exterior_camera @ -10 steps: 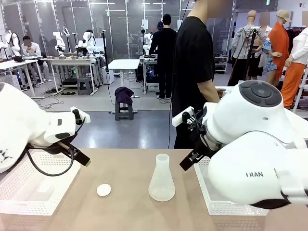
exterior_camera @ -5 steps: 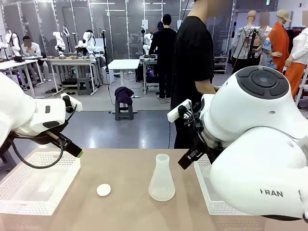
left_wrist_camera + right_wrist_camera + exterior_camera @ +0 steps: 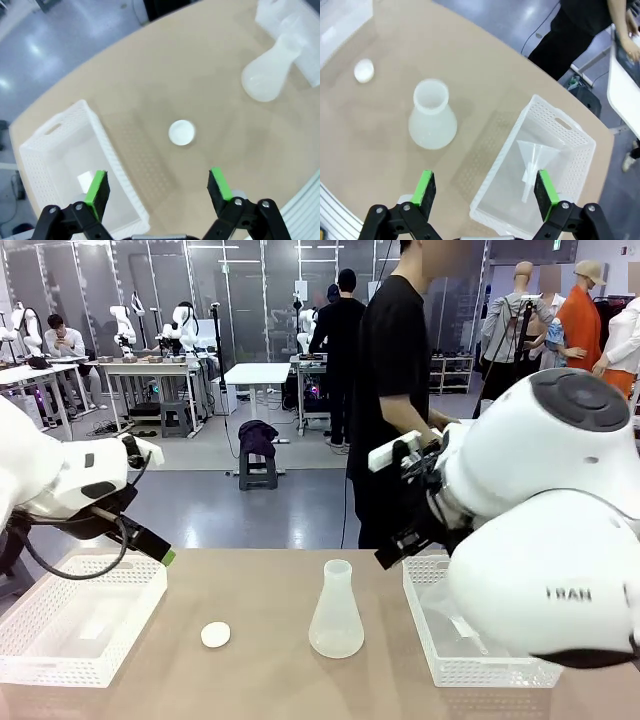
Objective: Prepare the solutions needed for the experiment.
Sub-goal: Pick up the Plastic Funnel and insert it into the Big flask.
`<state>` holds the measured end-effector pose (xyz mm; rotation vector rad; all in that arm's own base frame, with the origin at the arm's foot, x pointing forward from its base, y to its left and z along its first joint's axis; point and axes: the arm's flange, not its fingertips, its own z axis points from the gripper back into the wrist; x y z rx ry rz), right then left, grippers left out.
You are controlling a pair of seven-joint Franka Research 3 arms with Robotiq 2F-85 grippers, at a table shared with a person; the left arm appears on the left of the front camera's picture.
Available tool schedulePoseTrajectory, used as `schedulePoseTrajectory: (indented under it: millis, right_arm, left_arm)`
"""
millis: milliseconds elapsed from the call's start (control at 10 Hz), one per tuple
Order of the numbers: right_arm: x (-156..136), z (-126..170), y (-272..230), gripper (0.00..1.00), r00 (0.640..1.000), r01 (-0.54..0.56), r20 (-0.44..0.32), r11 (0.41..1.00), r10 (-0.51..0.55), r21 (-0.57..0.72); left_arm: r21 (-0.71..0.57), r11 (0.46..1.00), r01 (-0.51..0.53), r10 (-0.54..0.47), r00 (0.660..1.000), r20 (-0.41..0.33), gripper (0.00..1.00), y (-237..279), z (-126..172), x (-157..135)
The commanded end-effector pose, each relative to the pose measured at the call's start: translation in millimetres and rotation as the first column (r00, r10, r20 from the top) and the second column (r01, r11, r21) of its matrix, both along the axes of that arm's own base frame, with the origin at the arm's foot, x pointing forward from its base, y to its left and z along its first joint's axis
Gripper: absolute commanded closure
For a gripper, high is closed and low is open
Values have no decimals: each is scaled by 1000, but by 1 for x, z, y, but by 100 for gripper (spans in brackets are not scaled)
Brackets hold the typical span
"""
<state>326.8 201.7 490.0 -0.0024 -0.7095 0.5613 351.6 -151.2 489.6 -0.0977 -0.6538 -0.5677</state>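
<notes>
The left hand [image 3: 157, 185] and right hand [image 3: 485, 187] hover open above a tan surface [image 3: 270, 580]; at lower centre, a frosted conical flask [image 3: 336, 605] looks empty, light, probably best gripped at the neck.

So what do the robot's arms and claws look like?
Both arms are fat, rounded and shiny white: the left arm carries a looping black cable, the right arm has a grey round cap and grey letters. The left claw and right claw are black, two-fingered, with bright green pads.

White arms [image 3: 45, 475] [image 3: 560, 570] — black hands [image 3: 158, 184] [image 3: 485, 185], green pads [image 3: 97, 186]
</notes>
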Motion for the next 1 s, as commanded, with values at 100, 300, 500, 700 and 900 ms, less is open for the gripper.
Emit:
schedulePoseTrajectory:
  millis: [100,300,500,700,900]
  right_arm:
    - [8,-8,-30,0,1000,8,-28,950,1,312]
    - [18,-11,-50,0,998,10,-57,878,20,478]
    - [23,-13,-62,0,994,2,-90,800,65,600]
    - [25,-14,-72,0,986,5,-118,688,118,726]
    - [30,-20,-83,0,982,23,-136,630,132,777]
  left_arm:
    - [-303,953,18,-65,987,-147,0,28,-15,33]
    - [-442,897,4,-100,976,-194,0,42,-28,53]
    - [-527,850,4,-136,968,-212,0,51,-38,63]
    - [-628,778,17,-202,953,-224,0,60,-43,66]
    - [-716,698,18,-272,931,-241,0,71,-50,72]
